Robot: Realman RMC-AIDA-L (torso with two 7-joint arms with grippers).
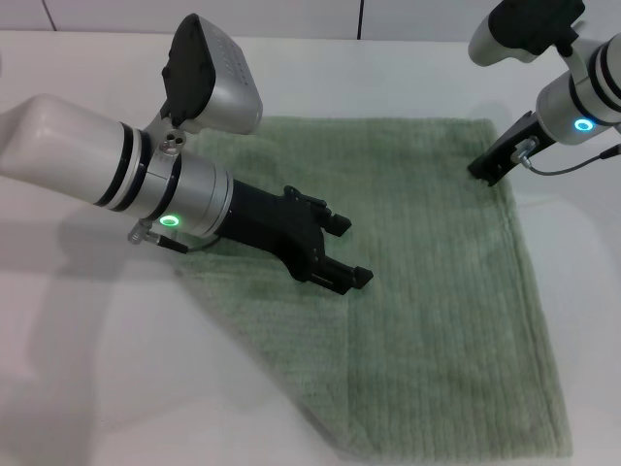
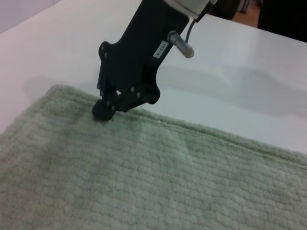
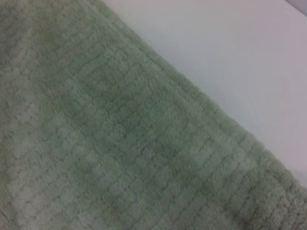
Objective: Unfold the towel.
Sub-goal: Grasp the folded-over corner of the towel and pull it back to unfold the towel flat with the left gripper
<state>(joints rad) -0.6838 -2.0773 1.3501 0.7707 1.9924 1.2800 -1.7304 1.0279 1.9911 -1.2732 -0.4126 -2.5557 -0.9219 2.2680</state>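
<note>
The pale sage-green towel [image 1: 427,291] lies spread flat on the white table, one layer but for its folded-over near left corner, with its hem showing along the right side. My left gripper [image 1: 349,249] hovers open and empty just above the towel's left-middle part. My right gripper [image 1: 490,167] is down at the towel's far right edge, near the far right corner, with its tip touching the cloth. The left wrist view shows that right gripper [image 2: 103,111] resting on the towel's hem [image 2: 192,127]. The right wrist view shows only ribbed towel [image 3: 120,124] close up beside bare table.
The white table [image 1: 97,369] surrounds the towel on all sides. A cable [image 1: 572,167] hangs from the right wrist. The towel's near edge lies close to the table's front.
</note>
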